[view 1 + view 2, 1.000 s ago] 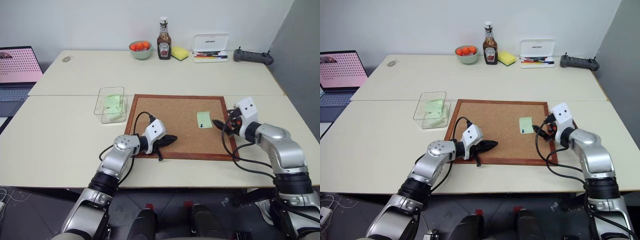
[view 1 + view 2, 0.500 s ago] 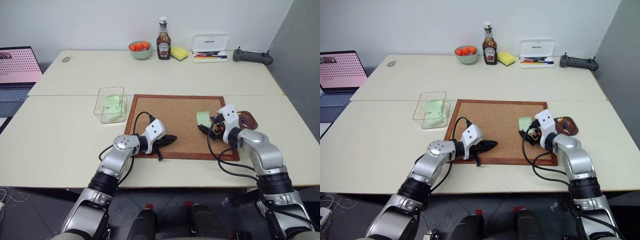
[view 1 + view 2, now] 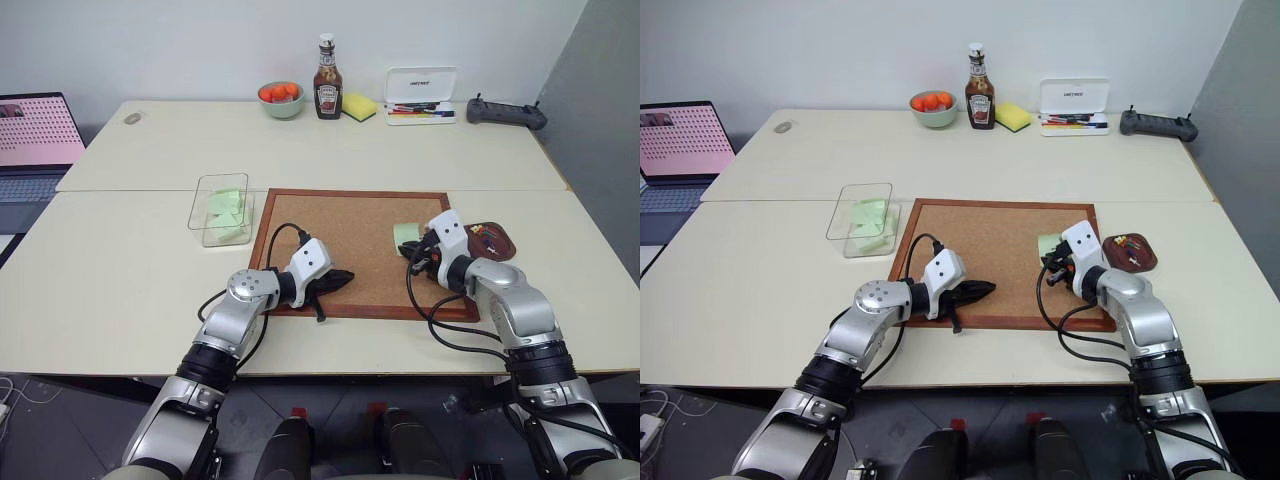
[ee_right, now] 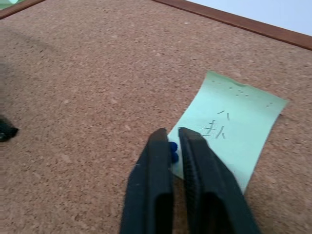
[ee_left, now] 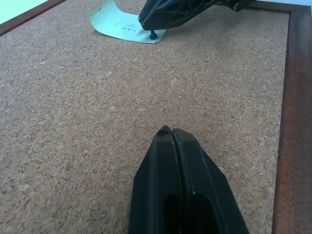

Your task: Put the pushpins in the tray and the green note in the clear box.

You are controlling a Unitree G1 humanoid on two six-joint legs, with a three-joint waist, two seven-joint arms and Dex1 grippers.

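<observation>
A pale green note (image 4: 234, 131) with handwriting lies on the right part of the cork board (image 3: 340, 230), fixed by a blue pushpin (image 4: 172, 151) at its near corner. My right gripper (image 4: 171, 139) is shut on that pushpin's head, tips down on the board; it also shows from the left wrist as the right gripper (image 5: 155, 23) above the pushpin (image 5: 153, 35). The reddish-brown tray (image 3: 492, 240) lies just right of the board, beside my right wrist. The clear box (image 3: 221, 208), with green slips inside, stands left of the board. My left gripper (image 3: 345, 277) rests shut and empty on the board's near-left part.
Along the far edge of the table stand a green bowl of oranges (image 3: 281, 98), a ketchup bottle (image 3: 327, 78), a yellow sponge (image 3: 360, 106), a white pen case (image 3: 421, 95) and a black controller (image 3: 508, 113). A laptop (image 3: 35, 140) sits at the far left.
My right gripper moved left from beside the tray to the note's near corner and shut on the blue pushpin, uncovering the tray. The left arm stayed still.
</observation>
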